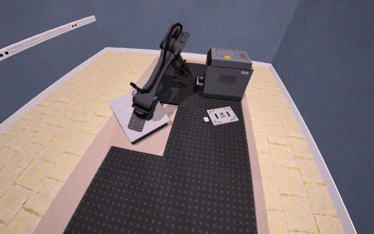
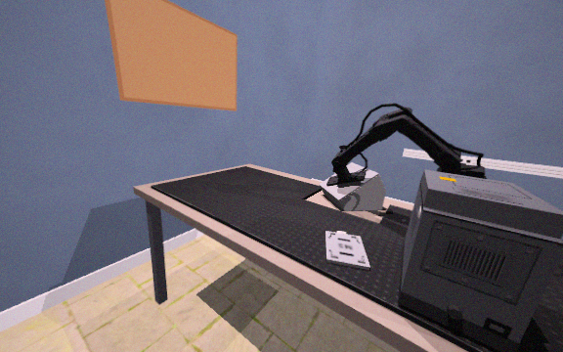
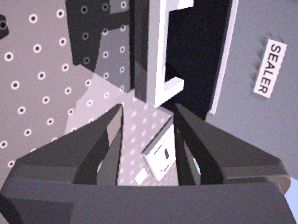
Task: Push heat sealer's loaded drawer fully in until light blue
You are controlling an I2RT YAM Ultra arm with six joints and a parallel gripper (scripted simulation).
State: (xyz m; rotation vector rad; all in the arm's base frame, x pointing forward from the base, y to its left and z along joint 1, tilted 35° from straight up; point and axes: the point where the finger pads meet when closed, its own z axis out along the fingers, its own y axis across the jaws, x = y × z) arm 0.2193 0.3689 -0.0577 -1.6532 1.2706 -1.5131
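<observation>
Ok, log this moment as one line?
light: amber | drawer handle: ahead of gripper, untouched | gripper: part open, empty | sealer: upright | card: flat on mat

Top cam looking steeply down from high above bench's near end, taking in whole bench [image 1: 203, 182]. Ext cam sitting low off one long edge, looking across bench toward far wall. Both catching sealer [image 1: 227, 73] near far corner. Wrist cam riding close behind fingers, facing sealer's front.
</observation>
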